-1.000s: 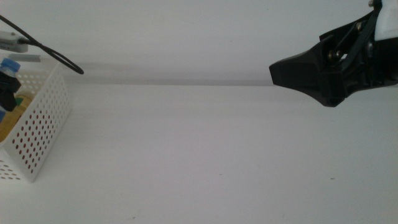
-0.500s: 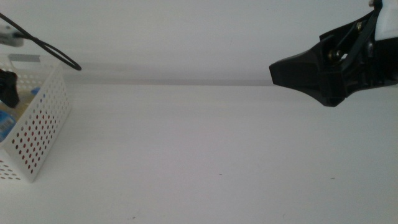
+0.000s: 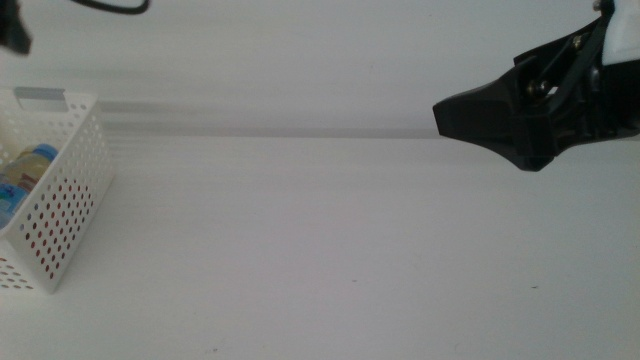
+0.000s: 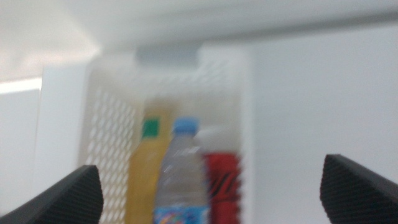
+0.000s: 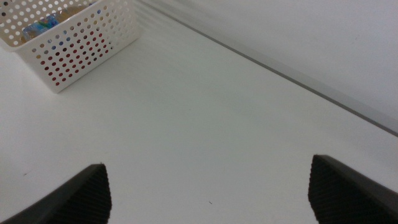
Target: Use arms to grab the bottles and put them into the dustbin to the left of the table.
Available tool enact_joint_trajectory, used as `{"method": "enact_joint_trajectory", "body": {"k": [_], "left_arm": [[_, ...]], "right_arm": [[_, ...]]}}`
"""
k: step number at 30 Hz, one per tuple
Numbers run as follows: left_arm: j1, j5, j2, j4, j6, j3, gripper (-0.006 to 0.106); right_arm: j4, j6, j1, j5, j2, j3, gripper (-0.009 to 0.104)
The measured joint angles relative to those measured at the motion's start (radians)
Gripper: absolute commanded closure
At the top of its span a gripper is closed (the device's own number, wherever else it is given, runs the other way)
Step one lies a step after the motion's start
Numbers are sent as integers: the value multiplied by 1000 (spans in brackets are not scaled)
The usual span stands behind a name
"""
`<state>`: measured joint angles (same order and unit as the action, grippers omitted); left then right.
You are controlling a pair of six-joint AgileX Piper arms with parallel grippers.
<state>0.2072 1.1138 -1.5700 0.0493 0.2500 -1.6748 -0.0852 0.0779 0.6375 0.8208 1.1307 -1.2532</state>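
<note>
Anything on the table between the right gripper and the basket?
Nothing: middle view shows bare white table between the right gripper and the basket.

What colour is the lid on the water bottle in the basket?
Blue. The water bottle lies in the white basket; its cap shows best in the left wrist view.

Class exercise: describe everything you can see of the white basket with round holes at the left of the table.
The white basket looks like plastic: rectangular, upright, with rows of round holes in its sides and a grey handle slot in its end wall. It stands on the table at its left edge. Inside, side by side, lie a yellow juice bottle, a blue-capped water bottle and a red can.
</note>
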Motion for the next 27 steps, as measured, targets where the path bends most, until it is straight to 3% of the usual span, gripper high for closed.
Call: {"method": "enact_joint_trajectory", "body": {"k": [5, 14, 27], "left_arm": [[-161, -147, 214, -49, -92, 159, 7], [-356, -532, 642, -65, -135, 562, 7], [-370, -660, 766, -81, -176, 670, 7]], "right_arm": [[0, 0, 0, 0, 0, 0, 10], [0, 0, 0, 0, 0, 0, 10], [-2, 0, 0, 0, 0, 0, 10]]}}
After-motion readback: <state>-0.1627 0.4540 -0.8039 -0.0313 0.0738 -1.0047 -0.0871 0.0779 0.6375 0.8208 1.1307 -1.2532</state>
